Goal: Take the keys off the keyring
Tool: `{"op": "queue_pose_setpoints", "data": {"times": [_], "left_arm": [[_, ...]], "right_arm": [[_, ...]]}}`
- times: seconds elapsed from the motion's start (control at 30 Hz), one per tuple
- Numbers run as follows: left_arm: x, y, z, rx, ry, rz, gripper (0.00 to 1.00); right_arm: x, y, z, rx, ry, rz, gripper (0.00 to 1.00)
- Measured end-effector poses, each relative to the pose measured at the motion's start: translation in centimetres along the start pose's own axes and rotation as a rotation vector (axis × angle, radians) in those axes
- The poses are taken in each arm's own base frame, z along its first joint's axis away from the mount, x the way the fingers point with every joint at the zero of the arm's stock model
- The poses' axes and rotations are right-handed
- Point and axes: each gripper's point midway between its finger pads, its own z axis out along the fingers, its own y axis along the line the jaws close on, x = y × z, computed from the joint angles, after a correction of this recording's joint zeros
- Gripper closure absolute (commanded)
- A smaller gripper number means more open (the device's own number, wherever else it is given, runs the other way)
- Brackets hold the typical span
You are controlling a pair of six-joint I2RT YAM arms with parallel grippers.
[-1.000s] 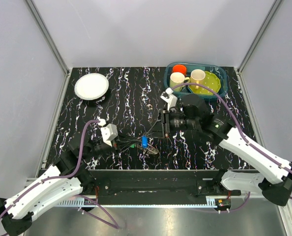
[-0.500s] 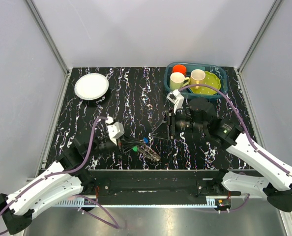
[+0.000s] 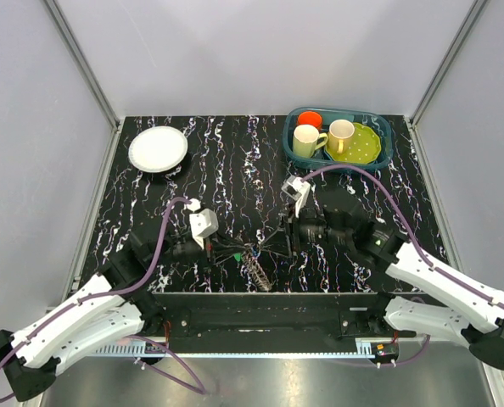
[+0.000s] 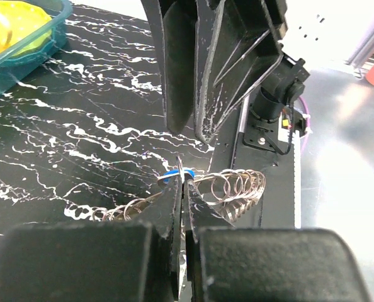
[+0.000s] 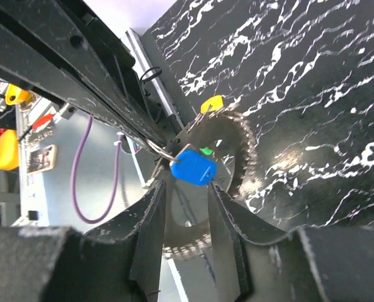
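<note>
- The left gripper (image 4: 181,189) is clenched, with both jaws pressed flat together. The wire of the keyring (image 5: 164,151) is pinched at their tips.
- The right gripper (image 5: 187,192) is released. Its jaws are set apart with a clear gap, and nothing is grasped between them.
- A blue key head (image 5: 193,167) is seen just beyond the tips of the right gripper, in line with the gap, at 12 o'clock in the right wrist view. Contact with either finger cannot be confirmed.
- The keys (image 5: 240,157) are strung on the keyring and fanned like gear teeth, spreading from the blue key head toward 3 o'clock in that view. A green head (image 5: 206,151) is set just beside the blue one, and a yellow tag (image 5: 212,102) is located at 12 o'clock of the fan.
- In the top view, the bunch is found near the 6 o'clock edge of the table (image 3: 235,170). The left gripper is placed at its 9 o'clock side and the right gripper at its 3 o'clock side, tips facing each other.
- Whether the bunch rests on the table or hangs from the wire cannot be told.
- A white plate (image 3: 158,148) is located at 10 o'clock on the table.
- A teal tub (image 3: 388,140) is located at 1 o'clock. Two cream mugs (image 3: 306,140), an orange cup (image 3: 310,119) and a yellow-green plate (image 3: 362,148) are held in it.
</note>
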Motion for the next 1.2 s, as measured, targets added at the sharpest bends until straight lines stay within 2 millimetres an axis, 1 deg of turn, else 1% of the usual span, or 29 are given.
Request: {"op": "queue_pose_setpoints", "data": {"times": [0.1,0.23,0.4,0.6,0.83,1.0,1.13,1.2], "left_arm": [[-0.3,-0.6,0.0,0.034,0.007,-0.002,1.0],[-0.6,-1.3,-0.1,0.07,0.003,0.0,1.0],[-1.1,-2.2,-0.5,0.112,-0.018,0.01,1.0],[-1.3,-2.8,-0.6,0.143,-0.025,0.015,1.0],[-1.4,-3.4,-0.6,0.176,-0.026,0.004,1.0],[-1.4,-3.6,-0.7,0.186,-0.024,-0.003,1.0],[-1.4,-3.7,-0.7,0.188,-0.024,-0.007,1.0],[-1.4,-3.7,-0.7,0.189,-0.025,-0.01,1.0]], "right_arm": [[0.2,-0.1,-0.4,-0.037,-0.058,-0.105,0.57],[-0.4,0.4,-1.1,-0.087,-0.158,-0.225,0.55],[-0.9,1.7,-1.6,-0.173,-0.231,-0.354,0.54],[-0.2,3.3,-1.5,-0.296,-0.246,-0.451,0.55],[-0.3,4.0,-1.2,-0.355,-0.266,-0.504,0.6],[-0.1,4.1,-0.8,-0.384,-0.258,-0.52,0.7],[0.2,4.3,-0.6,-0.404,-0.251,-0.521,0.71],[0.2,4.3,-0.6,-0.412,-0.252,-0.521,0.74]]}}
